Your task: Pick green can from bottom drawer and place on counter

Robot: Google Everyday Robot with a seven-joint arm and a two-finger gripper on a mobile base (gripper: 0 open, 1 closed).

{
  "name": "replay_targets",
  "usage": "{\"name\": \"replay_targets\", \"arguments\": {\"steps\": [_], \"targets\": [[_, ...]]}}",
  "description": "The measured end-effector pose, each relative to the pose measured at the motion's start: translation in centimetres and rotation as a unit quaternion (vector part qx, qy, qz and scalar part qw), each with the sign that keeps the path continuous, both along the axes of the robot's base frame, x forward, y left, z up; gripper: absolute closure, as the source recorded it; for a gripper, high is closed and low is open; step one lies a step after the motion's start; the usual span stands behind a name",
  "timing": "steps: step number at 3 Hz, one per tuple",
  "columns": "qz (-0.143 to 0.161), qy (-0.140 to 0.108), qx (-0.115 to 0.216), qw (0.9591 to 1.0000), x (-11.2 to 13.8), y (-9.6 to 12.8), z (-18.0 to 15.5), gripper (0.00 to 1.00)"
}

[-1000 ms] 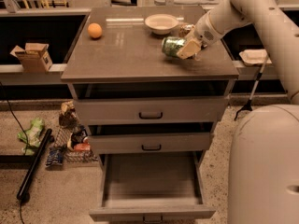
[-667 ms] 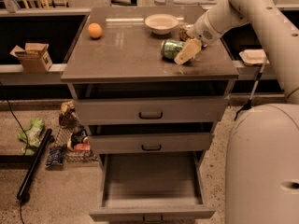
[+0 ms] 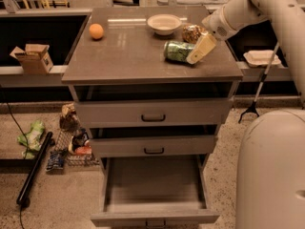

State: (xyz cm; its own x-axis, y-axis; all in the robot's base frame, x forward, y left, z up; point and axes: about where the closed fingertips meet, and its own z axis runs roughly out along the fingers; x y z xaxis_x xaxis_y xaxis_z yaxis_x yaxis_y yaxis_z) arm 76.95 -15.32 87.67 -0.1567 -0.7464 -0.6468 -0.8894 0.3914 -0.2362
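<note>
The green can [image 3: 176, 50] lies on its side on the counter [image 3: 128, 56], right of the middle. My gripper [image 3: 199, 49] is over the counter at the can's right end, open, with one pale finger [image 3: 202, 46] beside the can and no grip on it. The bottom drawer [image 3: 153, 187] is pulled out below, and its grey inside is bare.
A gold-brown snack bag, a white bowl [image 3: 163, 24] and an orange [image 3: 96, 31] stand on the counter's far part. The two upper drawers [image 3: 153, 116] are slightly out. A cardboard box [image 3: 34, 57], floor clutter [image 3: 71, 137] and a white tray [image 3: 261, 57] flank the cabinet.
The can has settled on its side on the counter and stayed put. My gripper has drawn back a little to the right, off the can.
</note>
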Motion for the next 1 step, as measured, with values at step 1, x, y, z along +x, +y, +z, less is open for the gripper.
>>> {"name": "replay_targets", "arguments": {"steps": [1], "targets": [[-0.009, -0.060, -0.002, 0.9982, -1.10, -4.40, 5.04, 0.00]]}}
